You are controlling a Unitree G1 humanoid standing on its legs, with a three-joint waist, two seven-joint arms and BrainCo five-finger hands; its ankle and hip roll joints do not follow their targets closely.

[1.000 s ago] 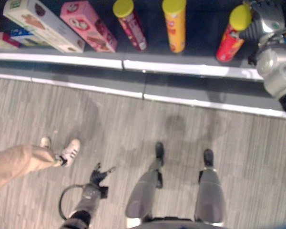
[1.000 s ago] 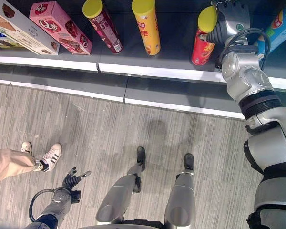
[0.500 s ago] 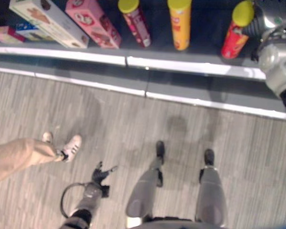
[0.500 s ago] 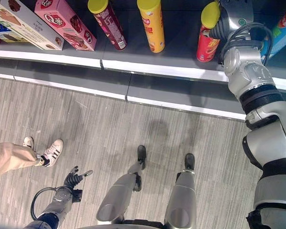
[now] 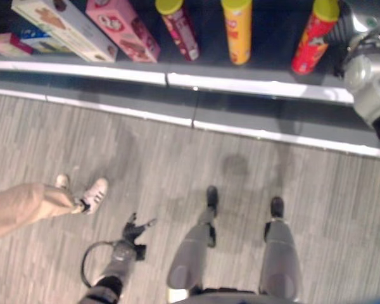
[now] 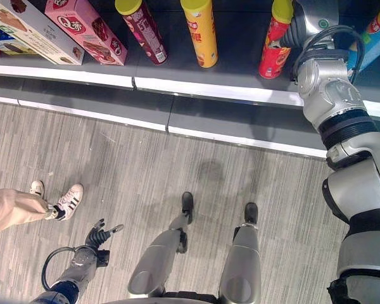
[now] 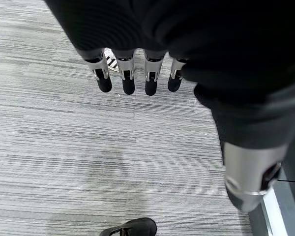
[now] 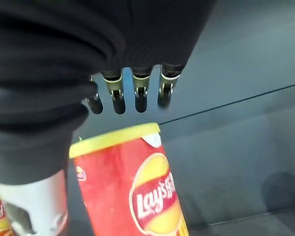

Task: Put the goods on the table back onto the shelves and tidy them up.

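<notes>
Right hand is up at the shelf, partly cut off by the top edge in the eye views, so contact with the red chip can is hard to read there. Right wrist view: fingers straight and relaxed, spread above the can's yellow lid, nothing gripped; can stands upright on the dark shelf board, just beside the palm; touching or not, cannot tell. Bottom of the can is cut off in that view.

Left hand hangs low over the grey carpet floor, fingers loosely extended, empty; left wrist view confirms straight fingers over bare carpet.

Also on the shelf: yellow chip can, maroon chip can, pink box leaning, white box leaning, tops cropped. Blue package at the far right, beside the right hand, cut off by the picture's edge.

A person's trouser leg and white sneaker show at the left edge.
</notes>
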